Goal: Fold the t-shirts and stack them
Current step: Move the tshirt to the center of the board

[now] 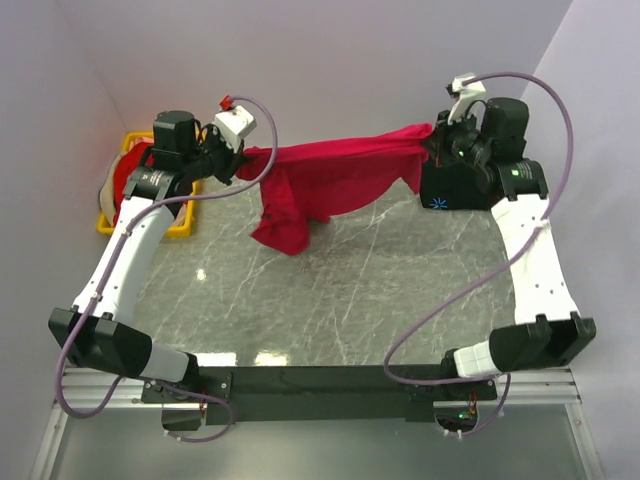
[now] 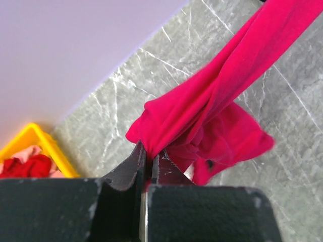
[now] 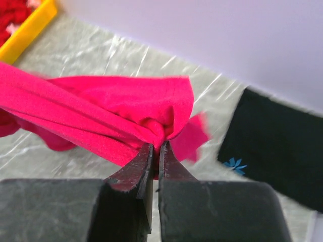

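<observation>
Closest to cam: both arm bases, bolted to the black rail (image 1: 320, 380) along the near edge of the table (image 1: 350, 300). Both arms reach out to the far side.

L gripper (image 1: 243, 160) (image 2: 149, 154) is clamped tight on one end of the bright red t-shirt (image 1: 330, 172) (image 2: 202, 116) (image 3: 101, 106), not far from the far-left corner. On my wrist cam the cloth is bunched right betw. the fingertips. R gripper (image 1: 432, 146) (image 3: 157, 146) is closed the same way on the other end, over by the far-right corner.

Shirt is strung betw. the two along the far edge, lifted and twisted into a band. A loose part hangs down on the left half. Its lowest fold seems to touch the marble, but I can't say for sure.

Black t-shirt (image 1: 452, 190) (image 3: 277, 136) lies flat at the far-right corner, just beside the R gripper, w/ a small blue mark (image 1: 436, 200) (image 3: 233, 164) on it.

Yellow basket (image 1: 175, 232) (image 2: 35, 135) (image 3: 30, 25) sits at the far-left corner, partly behind the left arm. It holds red garments (image 1: 125, 182) (image 2: 25, 164) plus some pale cloth.
</observation>
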You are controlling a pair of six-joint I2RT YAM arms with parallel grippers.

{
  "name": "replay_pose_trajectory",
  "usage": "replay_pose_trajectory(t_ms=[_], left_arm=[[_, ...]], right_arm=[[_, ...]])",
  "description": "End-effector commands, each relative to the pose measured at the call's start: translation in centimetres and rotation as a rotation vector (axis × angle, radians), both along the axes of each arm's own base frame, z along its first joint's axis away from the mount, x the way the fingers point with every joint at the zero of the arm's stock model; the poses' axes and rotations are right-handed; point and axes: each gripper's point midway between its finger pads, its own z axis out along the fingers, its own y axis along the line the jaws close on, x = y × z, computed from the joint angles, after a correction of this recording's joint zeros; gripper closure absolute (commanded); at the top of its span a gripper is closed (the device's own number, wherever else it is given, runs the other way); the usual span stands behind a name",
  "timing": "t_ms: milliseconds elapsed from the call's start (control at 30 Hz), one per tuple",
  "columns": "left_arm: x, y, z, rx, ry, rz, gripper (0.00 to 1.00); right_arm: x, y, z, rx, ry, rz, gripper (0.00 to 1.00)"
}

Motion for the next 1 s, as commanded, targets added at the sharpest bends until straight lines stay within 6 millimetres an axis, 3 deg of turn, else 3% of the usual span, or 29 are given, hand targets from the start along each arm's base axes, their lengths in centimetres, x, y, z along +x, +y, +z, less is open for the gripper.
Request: replay_pose_trajectory(t_ms=[0, 167, 200, 300, 367, 500, 600, 700, 767, 800, 867, 900, 967], left_arm=[[0.4, 3.1, 2.5, 0.09, -0.091, 0.084, 0.99], [-2.4, 2.7, 2.4, 0.091, -0.063, 0.014, 0.99], [-3.2, 2.5, 1.5, 0.09, -0.034, -0.003, 0.99], [-5.6, 2.9, 1.9, 0.077, -0.045, -0.003, 0.99], [-8.0, 2.8, 2.7, 0.07, -0.059, -0.041, 0.99], [-13.7, 2.3, 5.3, 0.035, -0.117, -0.131, 0.99], [-16.4, 2.1, 6.3, 0.026, -0.122, -0.172, 0.99], [-18.1, 1.9, 6.8, 0.018, -0.113, -0.205, 0.99], [-18.0, 1.7, 6.2, 0.02, -0.083, -0.213, 0.99], [-17.5, 1.7, 5.4, 0.026, -0.058, -0.212, 0.99], [-15.8, 1.7, 3.7, 0.045, -0.009, -0.203, 0.99], [-14.9, 1.9, 2.6, 0.062, 0.014, -0.195, 0.99], [-11.7, 1.9, 0.3, 0.074, 0.086, -0.155, 0.99]], right_arm=[[-0.5, -5.1, 6.2, -0.119, -0.237, -0.21, 1.0], [-3.3, -5.3, 6.9, -0.161, -0.265, -0.196, 1.0], [-4.5, -5.4, 6.8, -0.169, -0.268, -0.194, 1.0], [-7.2, -5.6, 6.7, -0.192, -0.29, -0.191, 1.0], [-8.8, -5.6, 7.1, -0.206, -0.314, -0.183, 1.0], [-14.2, -5.6, 9.9, -0.218, -0.408, -0.173, 1.0], [-17.6, -5.6, 12.1, -0.221, -0.476, -0.171, 1.0], [-19.4, -5.4, 12.5, -0.219, -0.492, -0.162, 1.0], [-19.0, -5.5, 11.2, -0.229, -0.458, -0.161, 1.0], [-17.8, -5.5, 9.2, -0.24, -0.406, -0.153, 1.0], [-16.1, -5.5, 6.8, -0.256, -0.342, -0.14, 1.0], [-14.1, -5.4, 4.3, -0.26, -0.271, -0.127, 1.0], [-11.8, -4.9, 1.5, -0.26, -0.191, -0.108, 1.0]])
